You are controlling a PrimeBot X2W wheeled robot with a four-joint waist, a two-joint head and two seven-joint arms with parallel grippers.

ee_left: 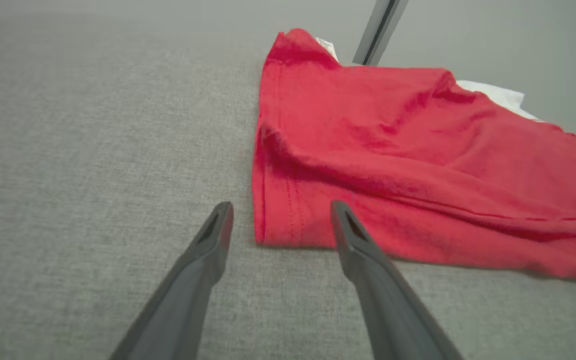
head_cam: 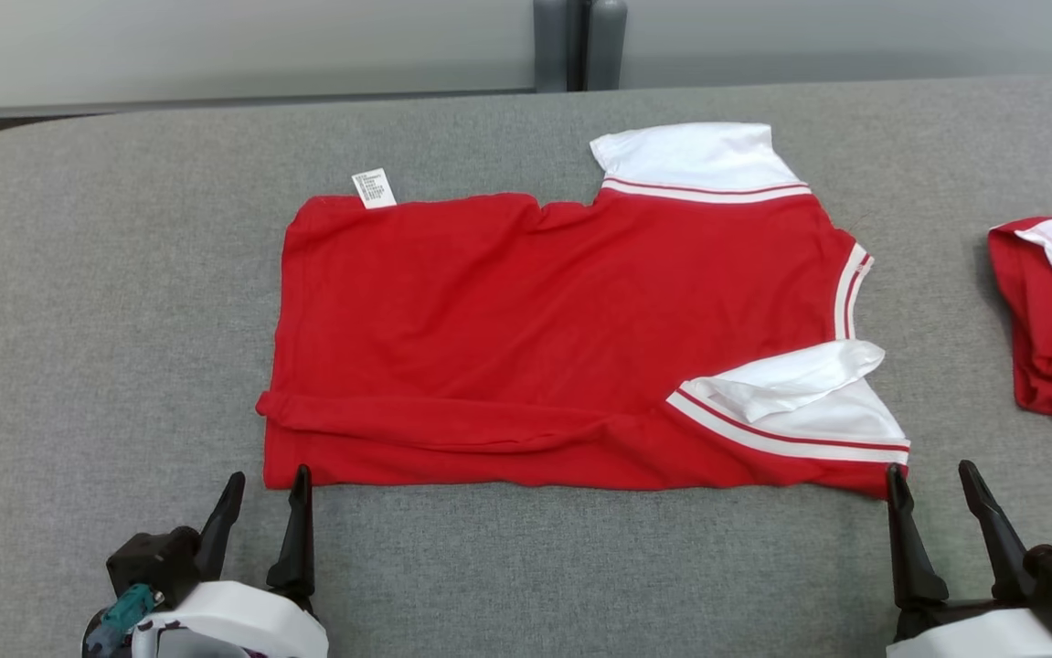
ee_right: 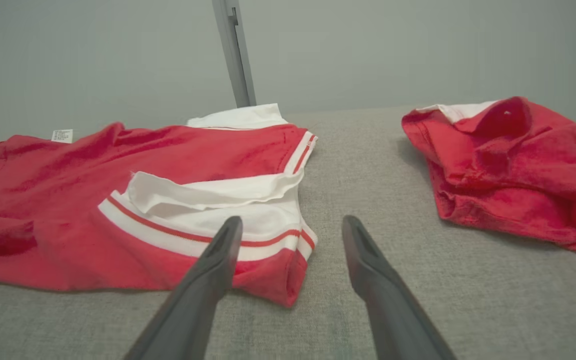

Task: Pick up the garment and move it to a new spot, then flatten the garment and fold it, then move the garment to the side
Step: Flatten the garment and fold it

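T-shirt (head_cam: 544, 338) lay spread on the grey table (head_cam: 123, 274).
Left gripper (head_cam: 269, 472) and right gripper (head_cam: 929, 466) stood wide open, empty, at its near corners; pinching both corners evenly should keep the fold square.

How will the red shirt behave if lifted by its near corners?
Likely floppy: the red shirt lies limp with a soft ridge near its front edge, so it should sag between the left gripper and right gripper. Probably light; the fabric looks thin. The loose white sleeve may flop open.
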